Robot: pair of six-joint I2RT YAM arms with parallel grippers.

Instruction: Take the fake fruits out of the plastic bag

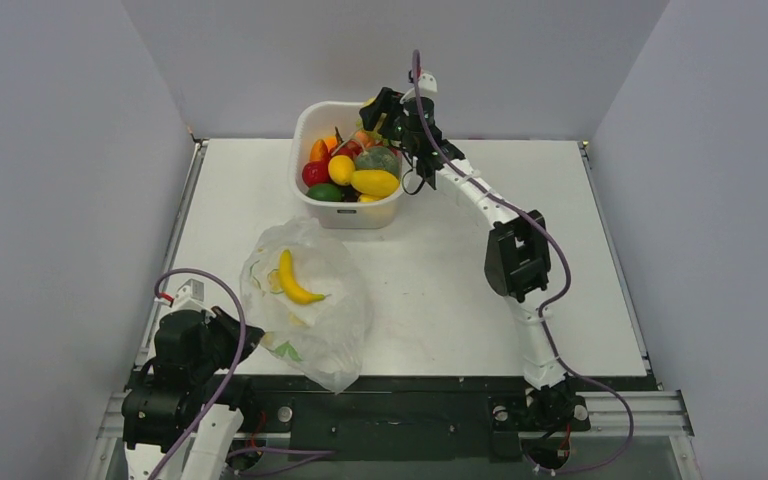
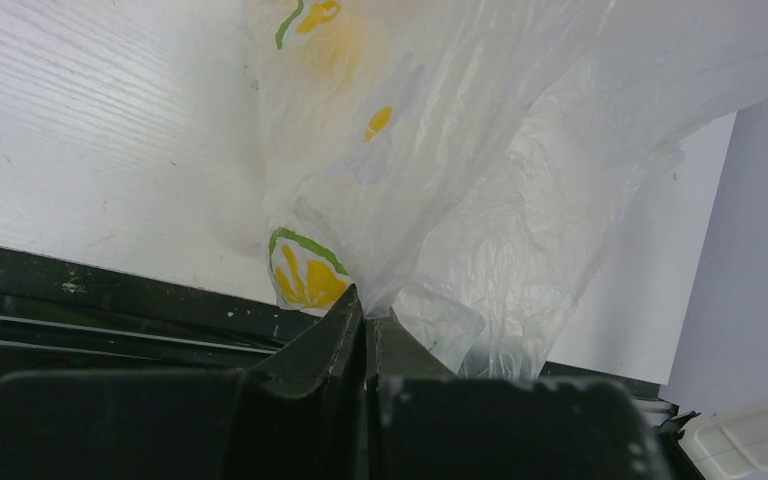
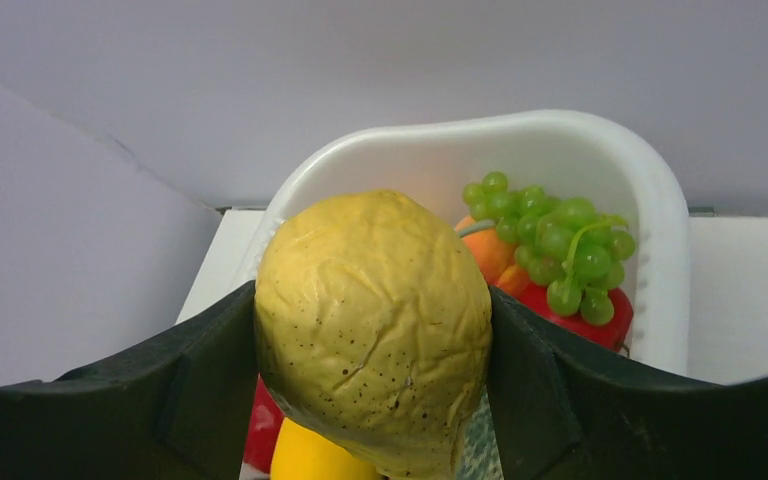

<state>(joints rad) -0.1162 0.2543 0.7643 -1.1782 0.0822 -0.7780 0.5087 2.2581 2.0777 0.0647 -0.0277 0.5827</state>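
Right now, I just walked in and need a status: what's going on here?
The left fingers are shut on an edge of the thin transparent plastic bag, which lies on the table with a curved yellow banana inside. The right fingers grip a wrinkled, speckled yellow fruit above the white square tub.

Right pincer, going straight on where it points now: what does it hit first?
Probably the grey wall beyond the white tub; the yellow fruit clamped in the right pincer would touch first. Depth is unclear.
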